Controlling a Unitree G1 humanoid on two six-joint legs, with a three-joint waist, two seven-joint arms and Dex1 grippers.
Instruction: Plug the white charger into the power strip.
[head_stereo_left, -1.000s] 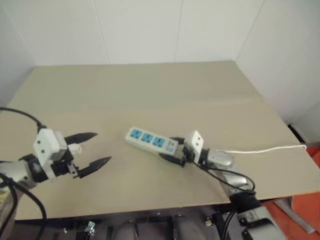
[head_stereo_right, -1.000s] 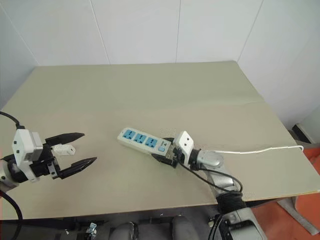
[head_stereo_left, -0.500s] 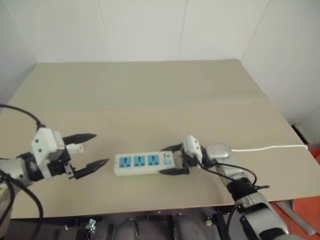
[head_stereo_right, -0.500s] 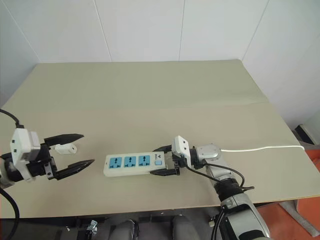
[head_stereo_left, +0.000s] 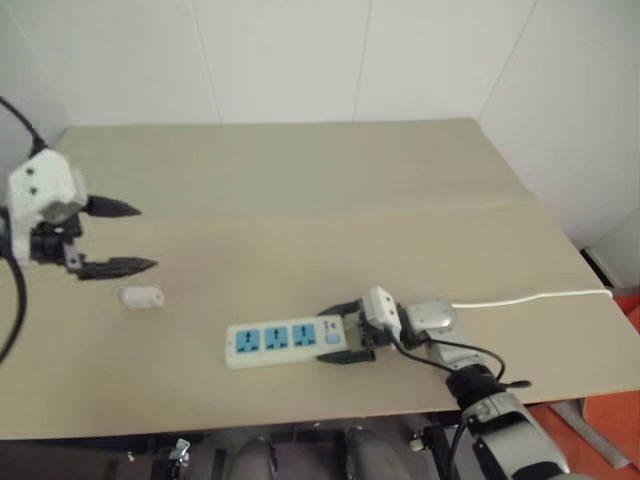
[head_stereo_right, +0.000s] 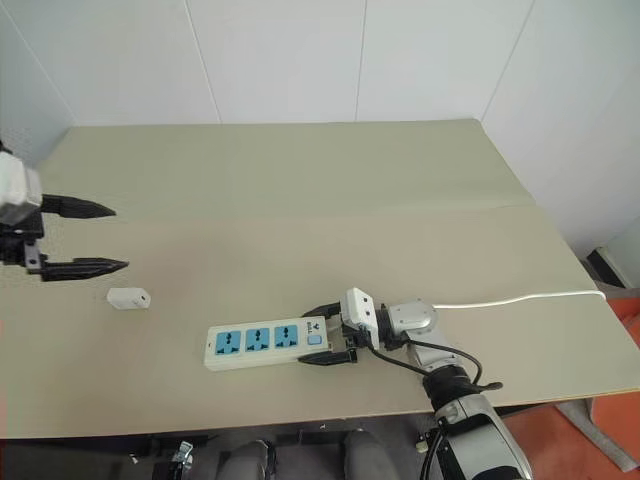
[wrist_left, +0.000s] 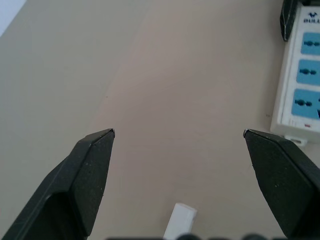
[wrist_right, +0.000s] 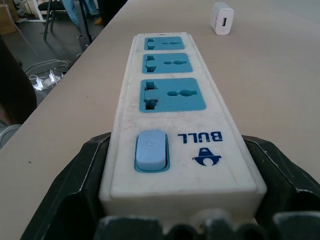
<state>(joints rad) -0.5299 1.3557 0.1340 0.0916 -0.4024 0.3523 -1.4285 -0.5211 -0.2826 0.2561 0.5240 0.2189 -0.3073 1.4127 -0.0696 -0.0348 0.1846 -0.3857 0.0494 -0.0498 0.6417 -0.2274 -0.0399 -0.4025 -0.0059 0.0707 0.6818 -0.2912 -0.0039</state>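
- Our right gripper (head_stereo_right: 322, 336) clamps the switch end of the power strip (head_stereo_right: 262, 343), which lies flat near the table's (head_stereo_right: 330, 200) front edge.
- The white charger (head_stereo_right: 128, 298) lies loose, left of the strip and apart from it.
- Beyond the charger, our left gripper (head_stereo_right: 100, 238) hangs wide open, empty.
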